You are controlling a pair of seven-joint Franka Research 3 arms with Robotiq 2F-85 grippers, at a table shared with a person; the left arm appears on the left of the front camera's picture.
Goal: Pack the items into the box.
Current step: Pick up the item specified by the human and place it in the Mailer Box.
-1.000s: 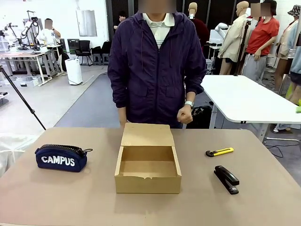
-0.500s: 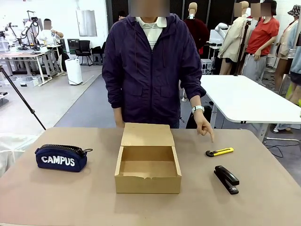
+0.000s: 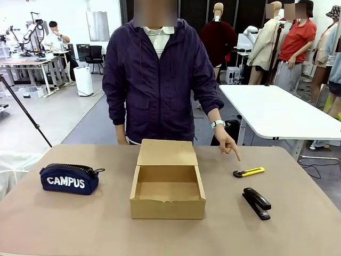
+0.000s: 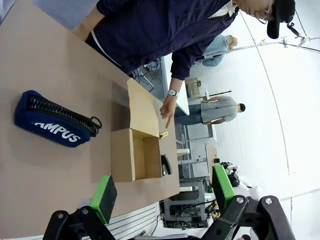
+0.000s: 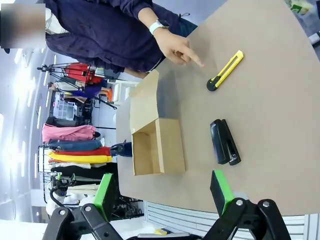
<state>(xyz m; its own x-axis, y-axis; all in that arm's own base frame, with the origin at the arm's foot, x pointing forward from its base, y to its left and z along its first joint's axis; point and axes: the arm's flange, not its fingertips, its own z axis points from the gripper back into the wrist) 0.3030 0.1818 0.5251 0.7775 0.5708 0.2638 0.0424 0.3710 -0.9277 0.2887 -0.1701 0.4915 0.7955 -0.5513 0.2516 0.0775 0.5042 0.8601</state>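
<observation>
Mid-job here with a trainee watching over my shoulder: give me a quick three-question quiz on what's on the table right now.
1. True or false: the box stands open with nothing inside it.
2. Short answer: which lies nearer the robot, the utility knife or the stapler?
3. Pick one: the person's hand points a finger down toward A) the box, B) the utility knife, C) the stapler.
Key: 1 true; 2 the stapler; 3 B.
</observation>
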